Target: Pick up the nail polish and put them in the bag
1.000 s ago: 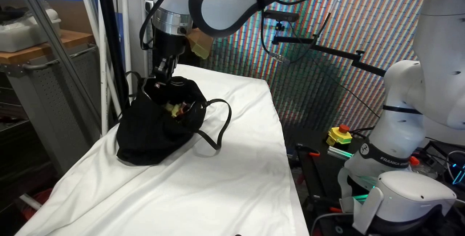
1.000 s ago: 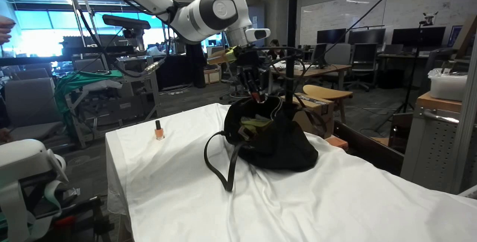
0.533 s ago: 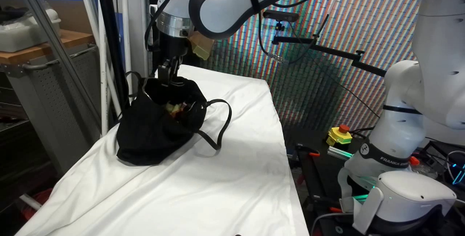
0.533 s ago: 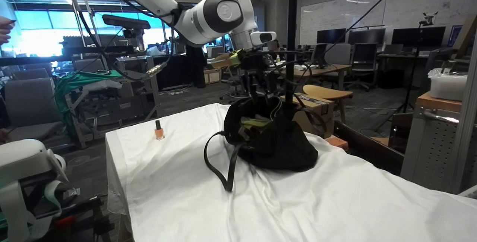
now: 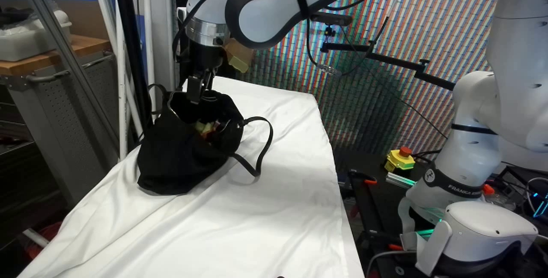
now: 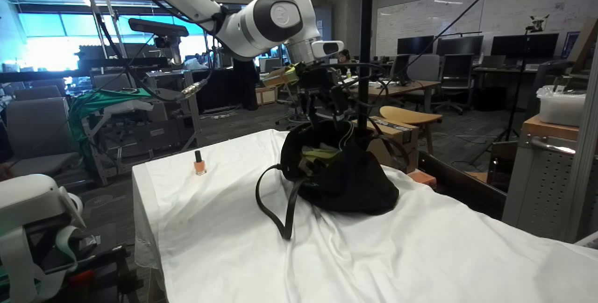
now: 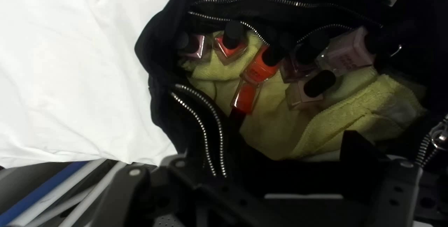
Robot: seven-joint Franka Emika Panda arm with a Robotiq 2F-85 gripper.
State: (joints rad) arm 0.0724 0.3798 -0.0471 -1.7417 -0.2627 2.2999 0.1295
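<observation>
On the white cloth stands an upright nail polish bottle (image 6: 199,166), peach-orange with a dark cap, well apart from the gripper. The black bag (image 5: 175,158) slouches with its mouth agape and its loop handle (image 6: 289,214) draped on the cloth. Inside it, the wrist view shows several nail polish bottles, among them an orange one (image 7: 260,66), a red one (image 7: 245,96) and a pale pink one (image 7: 350,54), resting on yellow-green cloth (image 7: 350,111). My gripper (image 6: 325,124) hangs over the bag's mouth, its fingers spread with nothing between them; one finger blends into the dark fabric in the wrist view.
White cloth (image 6: 224,247) covers the table. A black post (image 6: 366,46) and a cardboard box (image 6: 392,139) stand behind the bag. White poles (image 5: 122,81) and a grey cabinet (image 5: 64,115) flank the table.
The gripper has opened and let go of a reddish nail polish bottle above the bag; that bottle no longer shows between the fingers. The arm has shifted only slightly. The bottle on the cloth stays put.
</observation>
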